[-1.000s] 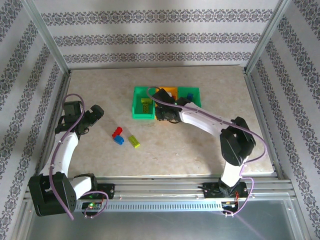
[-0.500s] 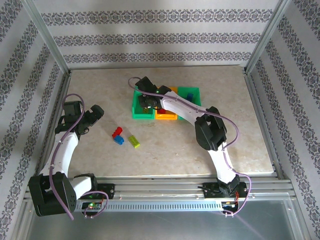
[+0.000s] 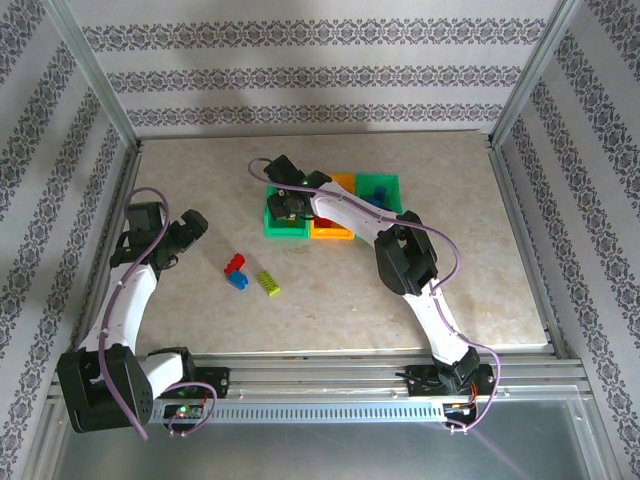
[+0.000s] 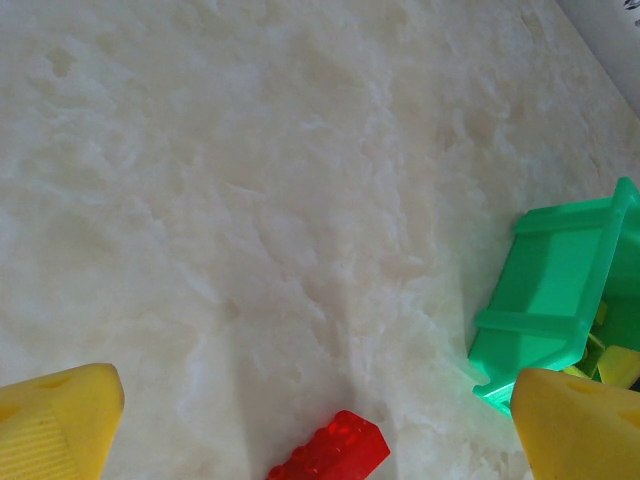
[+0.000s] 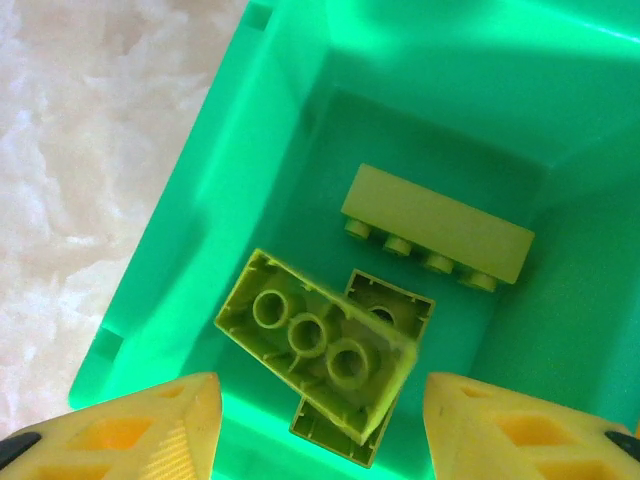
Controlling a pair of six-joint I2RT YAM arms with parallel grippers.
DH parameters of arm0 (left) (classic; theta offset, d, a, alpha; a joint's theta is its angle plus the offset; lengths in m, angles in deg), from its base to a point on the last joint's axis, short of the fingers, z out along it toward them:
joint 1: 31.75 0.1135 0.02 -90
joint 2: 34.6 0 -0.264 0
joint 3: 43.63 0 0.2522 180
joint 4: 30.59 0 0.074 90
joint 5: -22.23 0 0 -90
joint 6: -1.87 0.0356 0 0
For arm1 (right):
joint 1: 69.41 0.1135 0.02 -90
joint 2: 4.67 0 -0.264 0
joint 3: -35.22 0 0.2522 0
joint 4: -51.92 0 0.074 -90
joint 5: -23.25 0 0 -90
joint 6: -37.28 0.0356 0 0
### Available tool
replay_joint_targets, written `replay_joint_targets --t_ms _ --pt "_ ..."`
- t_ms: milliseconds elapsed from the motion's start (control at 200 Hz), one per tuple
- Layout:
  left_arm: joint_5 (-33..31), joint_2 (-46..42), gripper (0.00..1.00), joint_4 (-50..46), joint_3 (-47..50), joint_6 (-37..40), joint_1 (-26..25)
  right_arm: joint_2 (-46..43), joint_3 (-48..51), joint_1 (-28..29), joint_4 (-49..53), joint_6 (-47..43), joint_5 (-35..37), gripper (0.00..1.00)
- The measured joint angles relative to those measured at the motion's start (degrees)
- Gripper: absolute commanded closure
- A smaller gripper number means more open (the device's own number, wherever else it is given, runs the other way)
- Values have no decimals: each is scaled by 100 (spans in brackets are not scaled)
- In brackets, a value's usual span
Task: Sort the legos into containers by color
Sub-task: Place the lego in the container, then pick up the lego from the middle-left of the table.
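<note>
Top view: right hand (image 3: 287,204) hangs over the left green bin (image 3: 283,229), its arm crossing the orange bin (image 3: 331,234). A red brick (image 3: 235,264), blue brick (image 3: 238,281) and yellow-green brick (image 3: 267,283) lie loose on the table (image 3: 330,290), near the left hand (image 3: 192,226). Left wrist: fingers (image 4: 60,420) spread wide, empty, with the red brick between them. Right wrist: fingers (image 5: 140,430) parted, released. Three yellow-green bricks lie inside the bin, and one tilted brick (image 5: 315,340) is underside up, leaning on another.
</note>
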Motion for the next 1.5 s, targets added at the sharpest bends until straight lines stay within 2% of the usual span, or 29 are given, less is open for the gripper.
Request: replay_joint_targets --t_ms 275,450,675,904,944,1014,1279,1499 --pt "0 -2 0 -17 0 44 0 -66 0 26 61 0 -7 43" --pt "-52 -20 0 -304 -26 260 -133 -629 313 87 31 31 2 38" --pt "-485 -33 0 -1021 -293 656 -848 -1941 1469 96 -264 238 199 28" --pt "-1088 584 0 -1705 -721 960 -2070 -3027 2841 79 -507 592 566 17" --pt "-1185 776 1 -1799 -778 1005 -2238 -3154 3025 70 -520 638 612 3" --pt "-1316 1078 1 -1899 -839 1080 -2455 -3351 3324 68 -551 750 708 2" --pt "-1419 1853 11 -1934 -955 1233 -2632 -3915 4131 68 -660 997 929 2" --pt "-1495 2424 24 -1777 -1222 1340 -2632 -4201 4494 68 -660 1121 1097 2"
